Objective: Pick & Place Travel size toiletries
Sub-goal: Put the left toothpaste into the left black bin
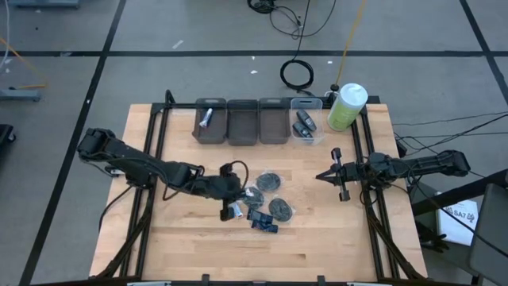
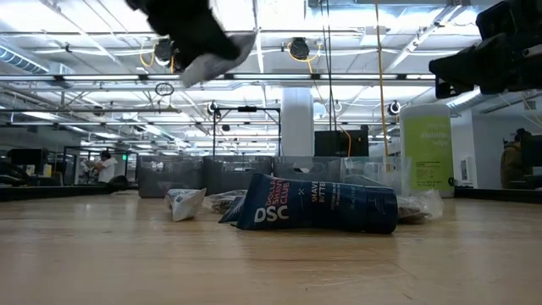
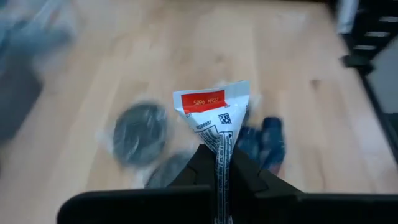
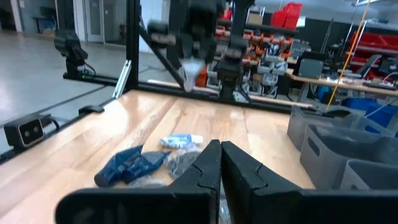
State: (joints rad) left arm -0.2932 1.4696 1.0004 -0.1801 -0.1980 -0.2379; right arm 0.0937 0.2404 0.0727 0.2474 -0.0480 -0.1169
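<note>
Above the pile's 9 o'clock edge, left gripper [image 3: 222, 163] fingers clench a white tube [image 3: 214, 115], lifted clear for binning; right gripper [image 1: 327, 175] waits at 3 o'clock, fingers closed, empty.

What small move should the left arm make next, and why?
Probably carry it toward the grey bins at the table's back edge. The left end effector is shut on a white tube, lifted off the wood above the remaining pile; the leftmost bin already holds a similar tube.

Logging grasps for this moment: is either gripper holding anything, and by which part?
The left gripper pinches a white tube by its narrow end; the right gripper holds nothing.
</note>
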